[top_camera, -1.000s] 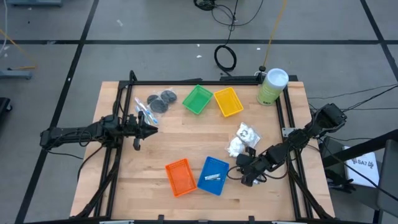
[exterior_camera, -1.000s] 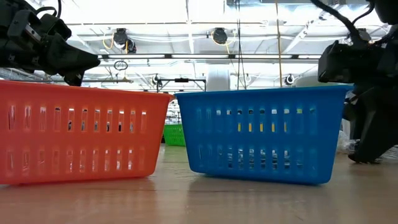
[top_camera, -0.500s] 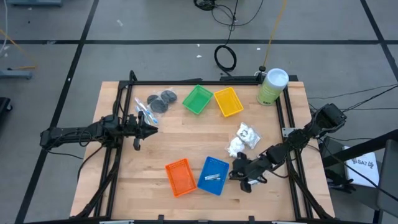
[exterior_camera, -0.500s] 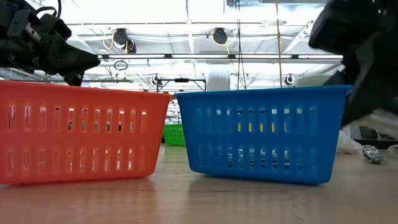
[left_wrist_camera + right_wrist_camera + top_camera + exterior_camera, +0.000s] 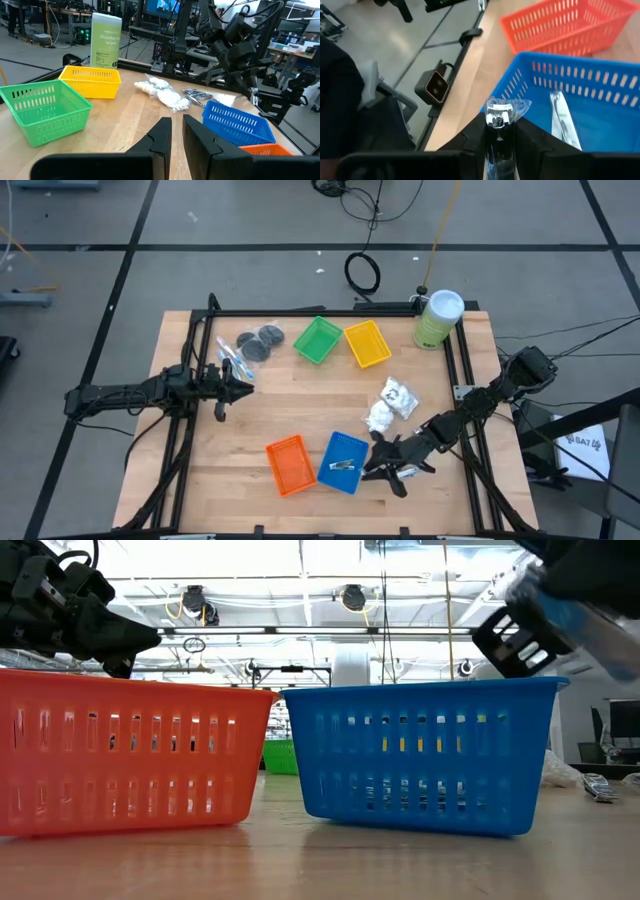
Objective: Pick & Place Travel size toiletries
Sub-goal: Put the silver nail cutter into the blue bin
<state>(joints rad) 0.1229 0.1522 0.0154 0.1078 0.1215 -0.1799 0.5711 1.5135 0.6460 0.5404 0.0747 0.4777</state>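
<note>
My right gripper [image 5: 381, 463] hovers at the right rim of the blue tray [image 5: 352, 445], shut on a silver nail clipper in clear plastic. A second silver nail clipper lies flat inside the blue tray. More silver nail clippers and white packets [image 5: 390, 404] lie on the table beyond the blue tray. Dark discs [image 5: 260, 342] and clear sticks [image 5: 232, 361] rest at the far left. My left gripper [image 5: 177, 134] waits shut above the table's left side, level, touching nothing. My right gripper pinches the wrapped nail clipper between its two fingers [image 5: 476, 134], with the clipper lying along them. The clipper's wrapped end [image 5: 503, 106] sticks out past the fingertips. The fingers come from the table's right, slanting a little downward. The clipper is lifted clear, above the blue tray's rim.
An orange tray [image 5: 288, 465] stands left of the blue one. A green tray [image 5: 317, 340] and a yellow tray [image 5: 367, 343] sit at the far middle. A tall pale green canister [image 5: 437, 318] stands at the far right corner. Bare wood lies mid-table.
My right gripper has risen from the table and tipped from pointing down to a shallow downward slant. It has also rolled somewhat and moved toward the blue tray, carrying the nail clipper up clear of the table.
</note>
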